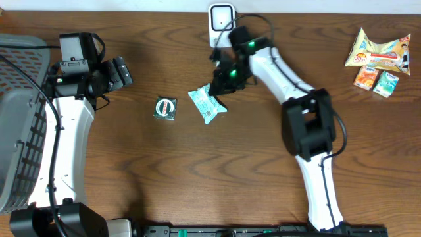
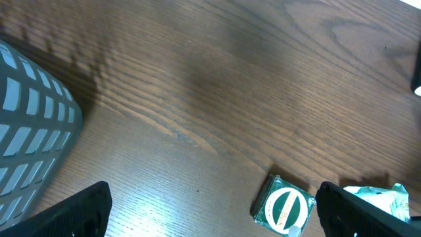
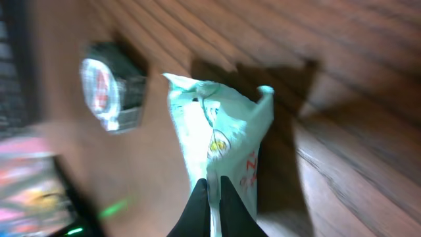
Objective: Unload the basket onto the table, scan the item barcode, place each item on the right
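R gripper pinches teal packet; grey basket far L.

A grey basket sits at one end of the wooden table, snack packets at the other

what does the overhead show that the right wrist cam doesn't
Only overhead: the white device at the far edge, the snack packs, the grey basket and the left gripper. Only right wrist: close up, the right gripper shut on the edge of the teal packet. Both: the teal packet and the green pack beside it.
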